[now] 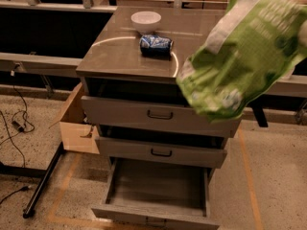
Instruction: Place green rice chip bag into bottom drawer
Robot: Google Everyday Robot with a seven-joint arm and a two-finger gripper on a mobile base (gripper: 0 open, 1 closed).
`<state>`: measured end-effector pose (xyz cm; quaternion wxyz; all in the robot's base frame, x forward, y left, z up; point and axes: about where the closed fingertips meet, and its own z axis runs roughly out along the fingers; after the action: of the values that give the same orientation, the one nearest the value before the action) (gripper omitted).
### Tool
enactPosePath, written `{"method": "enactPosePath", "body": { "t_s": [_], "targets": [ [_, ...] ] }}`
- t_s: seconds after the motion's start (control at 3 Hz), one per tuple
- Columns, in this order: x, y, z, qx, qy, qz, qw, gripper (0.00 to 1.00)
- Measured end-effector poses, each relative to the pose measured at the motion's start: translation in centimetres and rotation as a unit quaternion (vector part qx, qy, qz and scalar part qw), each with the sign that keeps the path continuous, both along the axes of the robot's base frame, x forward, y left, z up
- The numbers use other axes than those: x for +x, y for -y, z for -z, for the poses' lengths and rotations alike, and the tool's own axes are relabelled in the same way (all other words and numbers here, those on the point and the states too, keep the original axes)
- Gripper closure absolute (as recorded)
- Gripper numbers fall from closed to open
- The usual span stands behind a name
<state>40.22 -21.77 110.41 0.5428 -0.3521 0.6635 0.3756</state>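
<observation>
Right now your green rice chip bag (244, 56) fills the upper right of the camera view, up in the air and close to the lens, tilted so that its lower corner hangs in front of the right end of the top drawer (144, 113). It touches nothing on the cabinet (120, 56) that you can see. Little of the gripper itself shows, at the right edge, but it is shut and clamped on the bag. Below, the bottom drawer (158, 183) is pulled far out toward you, its grey wood-grain floor showing, and the bag is well above it and off to the right. The top drawer and the middle drawer (160, 152) each stand slightly out, both with small dark handles. On the cabinet top you have a white bowl (146, 19) near the back and a crushed blue can (156, 45) lying just in front of it. A cardboard box (76, 123) sits against the cabinet's left side, cables (17, 123) trail over the floor at the left, and orange tape lines (249, 176) run along the floor around the cabinet.
</observation>
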Motion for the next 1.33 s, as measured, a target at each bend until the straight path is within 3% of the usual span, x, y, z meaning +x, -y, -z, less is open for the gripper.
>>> {"method": "enactPosePath", "body": {
  "t_s": [0.33, 0.67, 1.33],
  "targets": [
    [0.5, -3.6, 7.9, -0.01, -0.06, -0.032, 0.9976, 1.0],
    [-0.3, -5.8, 12.5, -0.013, -0.109, -0.055, 0.9925, 1.0],
    [-0.7, -5.9, 12.3, -0.026, -0.108, -0.054, 0.9923, 1.0]
  ]
}}
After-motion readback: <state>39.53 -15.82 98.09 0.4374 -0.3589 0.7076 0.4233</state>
